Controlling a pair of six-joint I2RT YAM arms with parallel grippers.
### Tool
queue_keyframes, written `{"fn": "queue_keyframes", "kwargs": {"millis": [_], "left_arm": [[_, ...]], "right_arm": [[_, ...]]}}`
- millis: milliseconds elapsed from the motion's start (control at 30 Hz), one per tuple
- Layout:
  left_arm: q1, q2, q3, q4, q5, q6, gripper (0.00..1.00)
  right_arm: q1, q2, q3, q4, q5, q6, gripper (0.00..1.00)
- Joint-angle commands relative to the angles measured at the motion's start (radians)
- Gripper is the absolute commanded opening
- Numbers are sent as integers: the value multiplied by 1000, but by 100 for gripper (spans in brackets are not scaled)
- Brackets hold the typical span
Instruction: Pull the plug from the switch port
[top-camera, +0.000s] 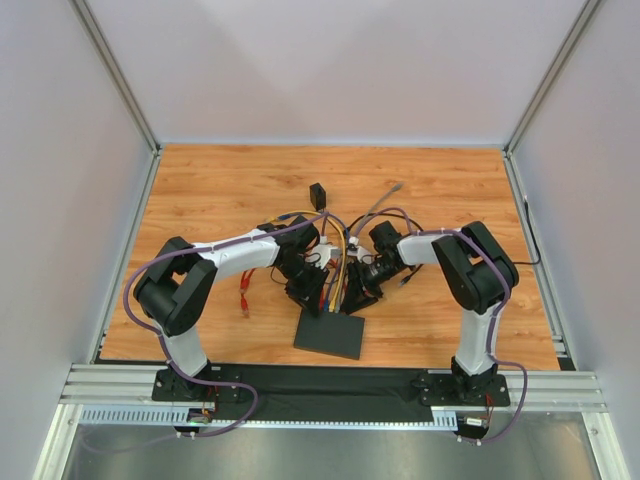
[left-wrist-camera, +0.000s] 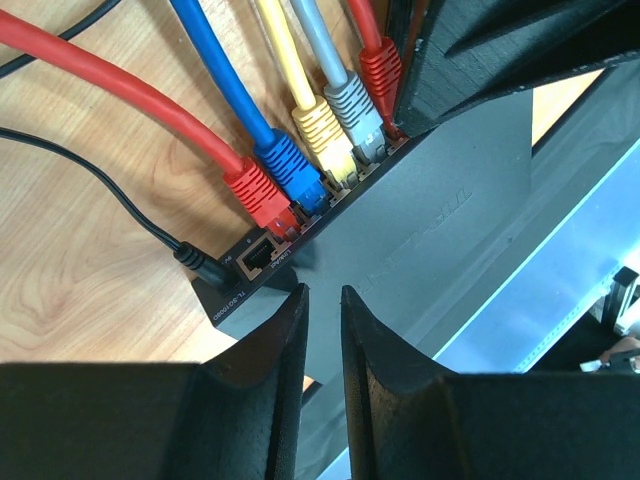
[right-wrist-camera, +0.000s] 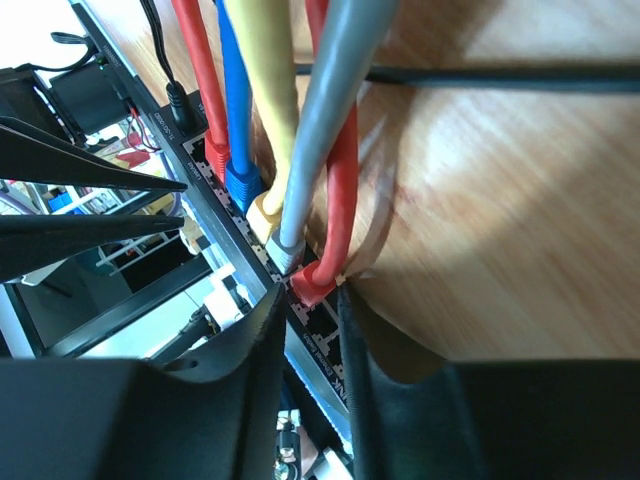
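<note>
Black and flat, your switch (top-camera: 330, 333) lies on the wooden table (top-camera: 220, 190) between the two arms, close to their bases, with its socket row along the far edge. Reading along that row from the left wrist camera, you have a black power lead (left-wrist-camera: 130, 205) in the corner jack and one empty socket (left-wrist-camera: 258, 257). Then come a red plug (left-wrist-camera: 255, 190), blue plug (left-wrist-camera: 290, 170), yellow plug (left-wrist-camera: 322, 135), grey plug (left-wrist-camera: 352, 105) and the end red plug (left-wrist-camera: 380, 70), each seated. Your left gripper (left-wrist-camera: 322, 300) sits at the switch's short edge near the power lead, fingers slightly parted with nothing between them. Your right gripper (right-wrist-camera: 310, 292) brackets the end red plug, one finger on each side; whether it actually pinches the plug you cannot tell.
</note>
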Motion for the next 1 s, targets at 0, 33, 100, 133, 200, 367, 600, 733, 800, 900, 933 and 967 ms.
{"fn": "queue_keyframes", "kwargs": {"millis": [0, 33, 100, 133, 200, 367, 600, 733, 800, 900, 933, 967], "left_arm": [[-2, -4, 2, 15, 8, 2, 27], [-2, -4, 2, 13, 8, 2, 27], [-4, -4, 2, 13, 8, 2, 27], [-2, -3, 1, 15, 6, 2, 27], [-2, -3, 2, 13, 8, 3, 27], [-4, 3, 5, 9, 6, 5, 27], [-2, 29, 19, -16, -23, 2, 25], [-2, 49, 25, -26, -34, -3, 25], [-2, 51, 28, -28, -34, -3, 25], [-2, 59, 37, -34, -38, -2, 25], [-2, 68, 40, -34, -41, -2, 25], [-2, 75, 47, -42, -44, 0, 25]], "right_arm": [[-1, 28, -6, 25, -13, -1, 27], [-1, 31, -7, 28, -19, 2, 25], [-1, 40, -5, 31, -23, 3, 24], [-1, 42, -5, 36, -29, 5, 23], [-1, 47, -1, 36, -20, 8, 21], [-3, 53, 10, 42, 23, 20, 3], [-3, 31, 14, 115, 113, 82, 0], [-4, 4, 13, 145, 210, 118, 0], [-10, 7, 33, 145, 233, 128, 0], [-13, 14, 66, 128, 267, 135, 0], [-12, 17, 74, 119, 273, 135, 0], [-12, 17, 89, 100, 283, 132, 0]]}}
